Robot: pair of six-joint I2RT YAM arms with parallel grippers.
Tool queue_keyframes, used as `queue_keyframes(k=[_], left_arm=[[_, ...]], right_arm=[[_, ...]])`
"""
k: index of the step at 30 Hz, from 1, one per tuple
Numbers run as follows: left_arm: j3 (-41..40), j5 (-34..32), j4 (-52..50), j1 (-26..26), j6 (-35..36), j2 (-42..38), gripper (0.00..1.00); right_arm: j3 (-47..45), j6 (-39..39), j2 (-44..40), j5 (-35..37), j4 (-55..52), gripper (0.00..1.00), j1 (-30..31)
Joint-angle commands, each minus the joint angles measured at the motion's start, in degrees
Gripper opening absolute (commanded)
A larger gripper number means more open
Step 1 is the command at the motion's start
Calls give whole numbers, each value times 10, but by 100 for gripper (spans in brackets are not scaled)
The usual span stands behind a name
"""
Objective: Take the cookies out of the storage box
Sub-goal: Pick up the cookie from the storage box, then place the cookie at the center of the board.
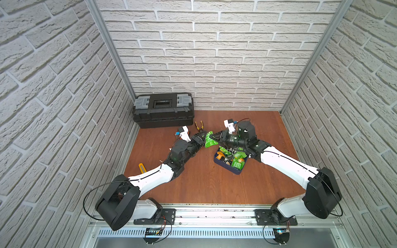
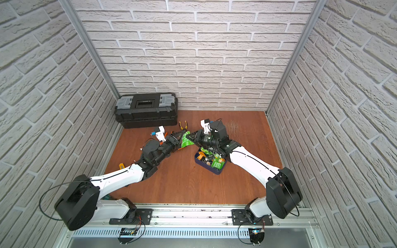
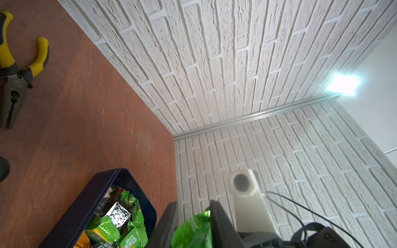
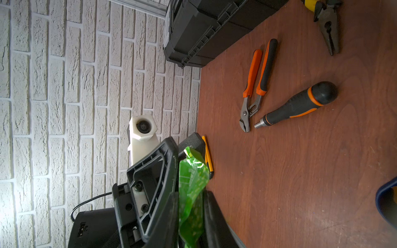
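A green cookie packet (image 1: pixel 208 140) (image 2: pixel 186 140) hangs above the table, left of the storage box, with a gripper on each end. My right gripper (image 1: pixel 212 137) (image 4: pixel 191 195) is shut on one end of the packet (image 4: pixel 192 184). My left gripper (image 1: pixel 203 137) (image 3: pixel 193 211) is closing its jaws around the other end (image 3: pixel 193 232). The storage box (image 1: pixel 236 171) (image 3: pixel 86 204), a navy tray, sits under the right arm. It holds several green, orange and black cookies (image 1: pixel 235 160) (image 3: pixel 113 225), partly hidden by that arm.
A black toolbox (image 1: pixel 163 110) stands at the back left. Yellow-handled pliers (image 1: pixel 199 125) (image 3: pixel 21 64) lie in front of it. Orange-handled pliers (image 4: pixel 255 83) and a screwdriver (image 4: pixel 300 105) lie near the left arm. A yellow utility knife (image 1: pixel 141 168) lies by the left wall.
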Motion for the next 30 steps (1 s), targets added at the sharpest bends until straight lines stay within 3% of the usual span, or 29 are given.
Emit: queue_keyframes(k=[1,6,10,18,23,26,30], left_arm=[[6,19,47,-4,-8,0,25],[7,16,39,-4,-10,1,13],[8,13,27,-4,-4,2,3],[-10,-4,-36,-2,29,-38,0],[-35,-4,-89,12,43,-81,0],[-41,23,-192,39,95,-132,0],[-16,64,-426,78,241,-193,0]], right_arm=[[-5,7,9,-12,34,9,6],[-5,6,7,-7,28,10,6],[-6,1,4,-2,20,16,5],[-7,-37,-17,24,-41,45,4],[-2,-65,-26,41,-95,71,1],[-1,-96,-46,56,-139,82,-9],[9,-156,-84,77,-215,86,-34]])
